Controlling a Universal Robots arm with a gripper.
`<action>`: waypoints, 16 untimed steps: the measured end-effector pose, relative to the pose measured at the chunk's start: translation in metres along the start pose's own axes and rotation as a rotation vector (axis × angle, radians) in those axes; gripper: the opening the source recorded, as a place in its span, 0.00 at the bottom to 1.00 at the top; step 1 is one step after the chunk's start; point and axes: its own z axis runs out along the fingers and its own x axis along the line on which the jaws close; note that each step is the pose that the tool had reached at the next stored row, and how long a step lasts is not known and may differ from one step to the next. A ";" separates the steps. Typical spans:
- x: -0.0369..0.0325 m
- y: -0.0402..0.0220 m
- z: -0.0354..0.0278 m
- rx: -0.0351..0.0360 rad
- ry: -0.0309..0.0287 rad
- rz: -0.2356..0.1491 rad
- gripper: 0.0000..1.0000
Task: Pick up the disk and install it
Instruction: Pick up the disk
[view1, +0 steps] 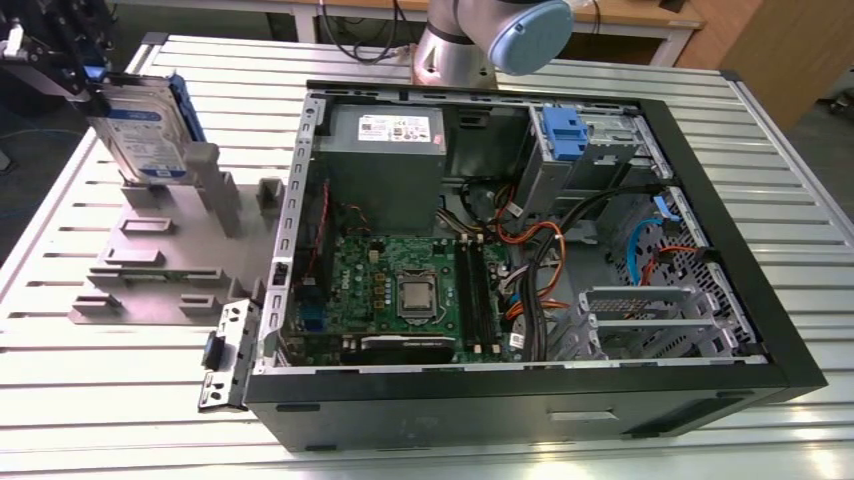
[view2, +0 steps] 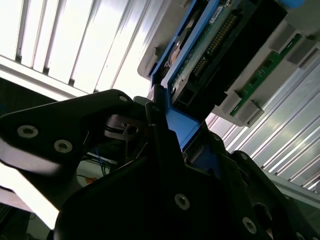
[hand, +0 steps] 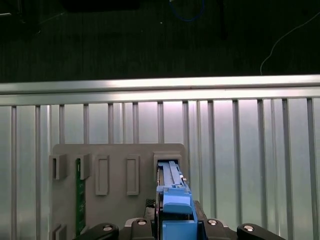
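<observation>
Read the exterior view as a clock face centred on the open computer case (view1: 745, 250). The case lies on its side. Inside it, the grey power-supply box (view1: 387, 135) sits at 11 o'clock and a blue drive caddy (view1: 561, 130) fills its bay at 1 o'clock. The green motherboard (view1: 400, 290) with its bare processor (view1: 418, 293) is at 7 o'clock, and a metal drive cage (view1: 654, 320) is at 5 o'clock. Orange and black cables (view1: 534, 250) run across the middle.

At 9 to 10 o'clock from the case stands the grey slotted stand (view1: 174, 250). The disk (view1: 140, 130) is upright on edge there, label towards the camera, with its blue rail (view1: 188, 105) along the far edge. Its lower end is at one of the stand's slots; whether it is seated or lifted just clear I cannot tell. The gripper (view1: 91, 88) is opening at the disk's upper end. In both wrist views its black fingers (view2: 160, 135) flank the blue rail. In the first wrist view a green circuit board (hand: 80, 195) occupies another slot of the stand.

Case and stand rest on a table (view1: 120, 420) of ribbed aluminium slats. The arm's base (view1: 487, 40) rises at 12 o'clock by the table's far edge. Beyond it is a wooden desk (view1: 627, 15), and there is dark floor (view1: 27, 150) at 9 o'clock.
</observation>
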 end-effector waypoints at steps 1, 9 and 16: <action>0.0000 0.0000 -0.0006 0.0000 0.0002 0.000 0.36; 0.0000 0.0001 -0.0062 0.0000 0.0012 0.000 0.36; 0.0000 0.0002 -0.0119 0.0000 0.0018 0.000 0.36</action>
